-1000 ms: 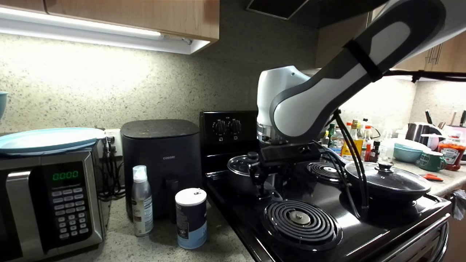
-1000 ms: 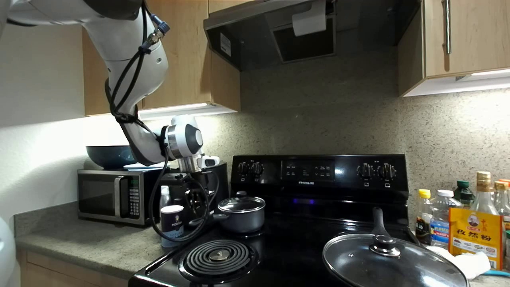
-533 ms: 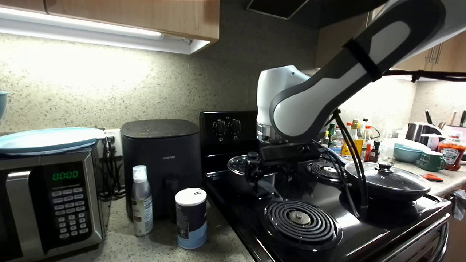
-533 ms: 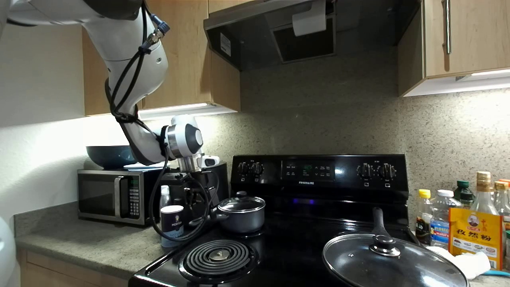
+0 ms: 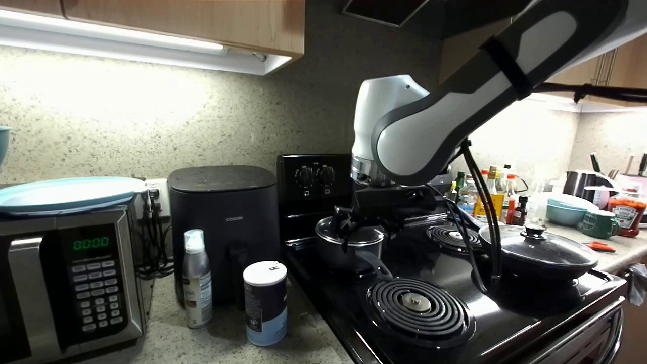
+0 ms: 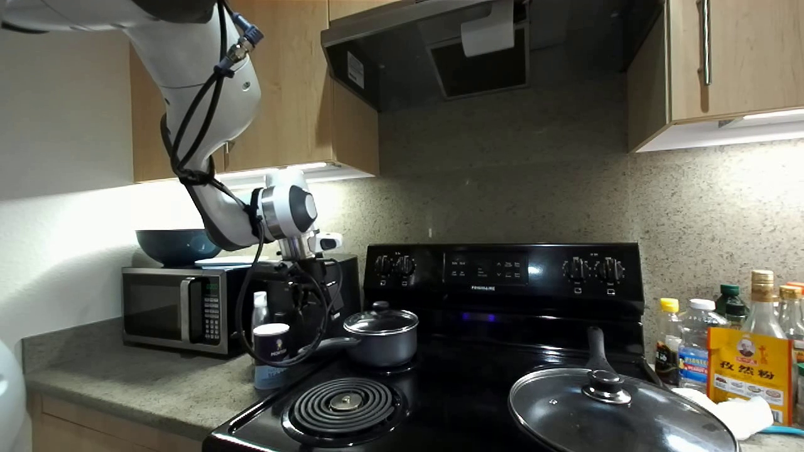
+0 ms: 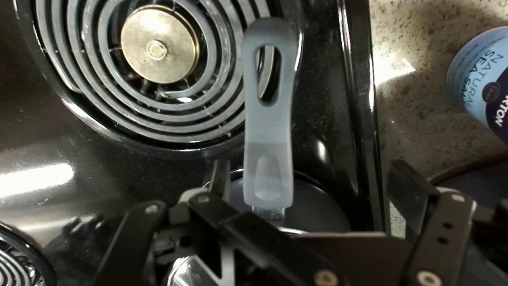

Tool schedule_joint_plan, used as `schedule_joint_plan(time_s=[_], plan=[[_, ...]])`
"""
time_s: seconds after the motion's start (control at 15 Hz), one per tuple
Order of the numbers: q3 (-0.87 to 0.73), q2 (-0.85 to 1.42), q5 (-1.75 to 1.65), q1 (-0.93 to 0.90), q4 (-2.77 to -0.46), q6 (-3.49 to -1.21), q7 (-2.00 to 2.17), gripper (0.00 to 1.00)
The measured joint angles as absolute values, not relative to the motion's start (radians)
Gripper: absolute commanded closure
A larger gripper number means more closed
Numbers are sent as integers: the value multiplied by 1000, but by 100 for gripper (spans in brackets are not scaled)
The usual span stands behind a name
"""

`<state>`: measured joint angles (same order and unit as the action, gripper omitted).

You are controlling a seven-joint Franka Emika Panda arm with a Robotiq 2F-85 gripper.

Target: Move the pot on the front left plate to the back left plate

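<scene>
The pot (image 6: 383, 348), dark grey with a domed glass lid, stands upright at the back left of the stove in both exterior views. Beneath it the back left plate is hidden. Its long grey handle (image 7: 270, 119) points toward the bare coil of the front left plate (image 5: 417, 306), which also shows in the wrist view as a coil burner (image 7: 158, 43). My gripper (image 7: 315, 186) is open wide, its fingers apart on either side of the handle's base in that picture, touching nothing visible. In an exterior view the gripper (image 5: 366, 237) hangs above the handle, in front of the lid.
A wide lidded black pan (image 6: 628, 420) occupies the front right of the stove. Left of the stove stand a salt canister (image 5: 265, 306), a spray bottle (image 5: 197, 283) and a black air fryer (image 5: 222, 222). Behind the pot rises the control panel (image 6: 502, 270). Cables dangle from the arm.
The jaws have spread apart and let go of the pot's handle. After that the arm has lifted, so the gripper is higher above the handle. The pot has stayed in place.
</scene>
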<state>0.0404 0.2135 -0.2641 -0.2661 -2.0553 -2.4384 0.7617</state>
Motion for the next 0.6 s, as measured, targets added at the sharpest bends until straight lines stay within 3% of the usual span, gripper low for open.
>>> schedule_joint_plan(time_s=[0.6], plan=[[14,209,-264,-247,-2054,-2448,785,0]])
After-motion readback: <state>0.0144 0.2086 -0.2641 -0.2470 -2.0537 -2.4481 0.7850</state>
